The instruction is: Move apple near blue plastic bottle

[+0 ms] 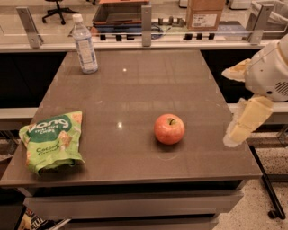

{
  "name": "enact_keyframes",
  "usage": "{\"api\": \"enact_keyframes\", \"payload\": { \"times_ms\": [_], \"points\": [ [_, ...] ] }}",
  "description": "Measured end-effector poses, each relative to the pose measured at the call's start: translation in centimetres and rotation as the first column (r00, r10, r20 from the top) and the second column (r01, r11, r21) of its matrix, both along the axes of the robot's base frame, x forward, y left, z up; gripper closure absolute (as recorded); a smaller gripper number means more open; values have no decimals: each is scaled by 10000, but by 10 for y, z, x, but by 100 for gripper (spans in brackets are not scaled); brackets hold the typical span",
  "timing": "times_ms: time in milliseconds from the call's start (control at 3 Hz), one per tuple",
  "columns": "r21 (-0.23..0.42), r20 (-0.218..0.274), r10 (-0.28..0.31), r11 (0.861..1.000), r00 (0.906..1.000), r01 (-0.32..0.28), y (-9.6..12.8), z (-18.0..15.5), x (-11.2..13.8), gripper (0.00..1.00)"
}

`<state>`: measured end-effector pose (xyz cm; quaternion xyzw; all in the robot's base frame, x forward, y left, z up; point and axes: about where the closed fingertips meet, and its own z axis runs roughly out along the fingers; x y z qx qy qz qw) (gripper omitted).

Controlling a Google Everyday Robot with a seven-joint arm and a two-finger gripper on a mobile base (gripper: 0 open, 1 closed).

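Observation:
The red-orange apple [169, 128] sits upright on the brown table [135, 90], right of centre toward the front. The blue plastic bottle [85, 44], clear with a white cap and pale label, stands at the table's far left corner, well away from the apple. My gripper [233, 105] hangs off the table's right edge, to the right of the apple and a little above table height. Its two pale fingers [245, 122] stand apart, with nothing between them.
A green snack bag [51, 140] lies at the front left of the table. A glass rail with metal posts [146, 20] runs behind the far edge. A cardboard box [204, 13] and a tray stand beyond it. The floor drops off on the right.

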<state>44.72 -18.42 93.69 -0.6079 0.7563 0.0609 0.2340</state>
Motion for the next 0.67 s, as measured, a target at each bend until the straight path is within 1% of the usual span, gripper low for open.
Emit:
{"api": "enact_keyframes", "payload": {
  "times_ms": [333, 667],
  "points": [
    [1646, -90, 368, 9857, 9993, -348, 15, -28, 9, 0],
    [3444, 232, 709, 9358, 9972, -746, 33, -44, 18, 0]
  ]
}}
